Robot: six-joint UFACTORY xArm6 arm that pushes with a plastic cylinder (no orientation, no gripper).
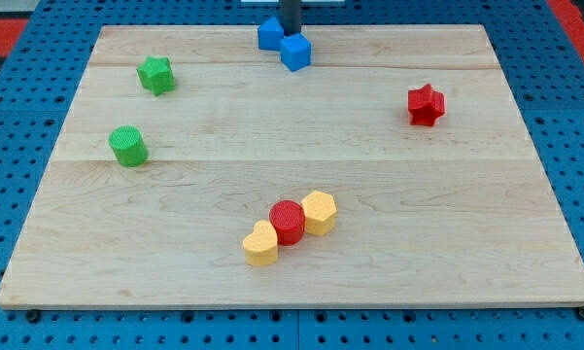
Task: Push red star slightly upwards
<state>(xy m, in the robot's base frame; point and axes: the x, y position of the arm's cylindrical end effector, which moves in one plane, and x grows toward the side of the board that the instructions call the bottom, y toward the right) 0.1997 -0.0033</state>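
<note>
My tip (289, 33) sits between 2 blue blocks (284, 43), well apart from the red star (426, 104); no writing shows

Pale wooden board (389, 194) with fine grain; red star (426, 104), two green, two blue, two yellow blocks, one red cylinder (288, 222).

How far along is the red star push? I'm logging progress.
Nothing looks done: the red star sits alone at the view's right. In hand: my tip is at the view's top, between the two blue blocks. Left: travel below the star, then push it upward.
</note>
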